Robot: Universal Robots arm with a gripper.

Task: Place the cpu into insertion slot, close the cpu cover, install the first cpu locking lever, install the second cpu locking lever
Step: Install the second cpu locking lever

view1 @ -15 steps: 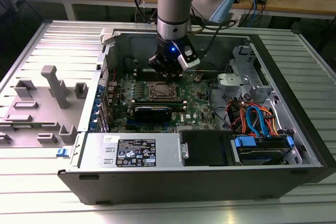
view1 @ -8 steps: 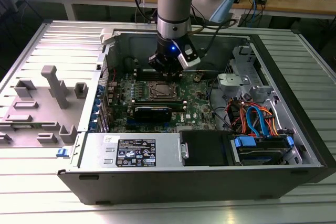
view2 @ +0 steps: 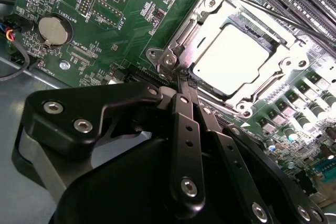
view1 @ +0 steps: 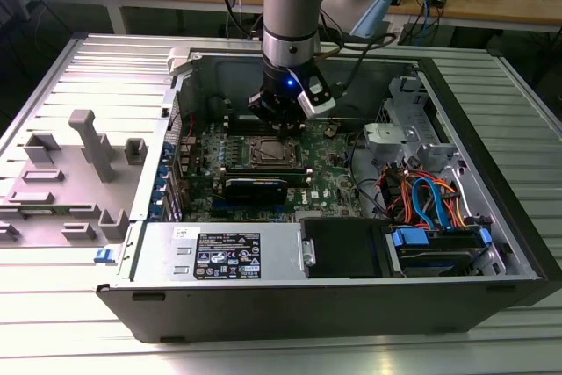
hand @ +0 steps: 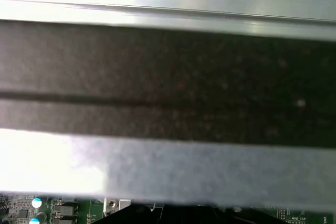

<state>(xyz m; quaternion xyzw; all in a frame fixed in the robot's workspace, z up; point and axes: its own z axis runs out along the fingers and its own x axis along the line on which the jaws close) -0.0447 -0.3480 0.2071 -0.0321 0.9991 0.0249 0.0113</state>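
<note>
We see the gripper with its fingers pressed together, holding nothing, their tips at the corner of the cpu cover. Just beyond the tips, the cpu sits in the insertion slot under that frame, apparently positioned for the levers.

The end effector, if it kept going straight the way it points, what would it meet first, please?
Probably the corner of the cpu cover: the end effector points at that edge of the insertion slot, though the remaining depth is unclear.
</note>
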